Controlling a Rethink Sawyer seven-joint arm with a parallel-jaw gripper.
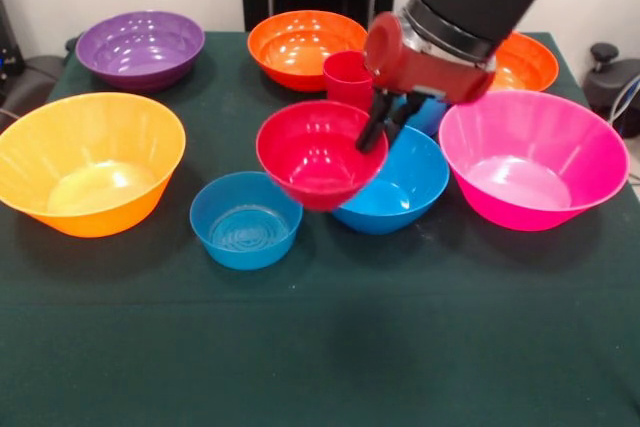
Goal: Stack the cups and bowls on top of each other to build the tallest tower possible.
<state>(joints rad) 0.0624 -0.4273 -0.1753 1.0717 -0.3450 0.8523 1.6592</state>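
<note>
Now the claw (381, 128) pinches the empty red bowl's (318, 159) rim above the blue bowl (412, 187).

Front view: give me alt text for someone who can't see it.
The gripper holds the small red bowl by its rim, lifted over the mid-sized blue bowl. Around them on the green table sit a small blue bowl, purple, orange, yellow-orange and pink bowls, and a red cup.

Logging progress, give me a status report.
Gripper shut on red bowl rim, lifted over mid-sized blue bowl. Red cup behind. Small blue bowl close alongside.
</note>
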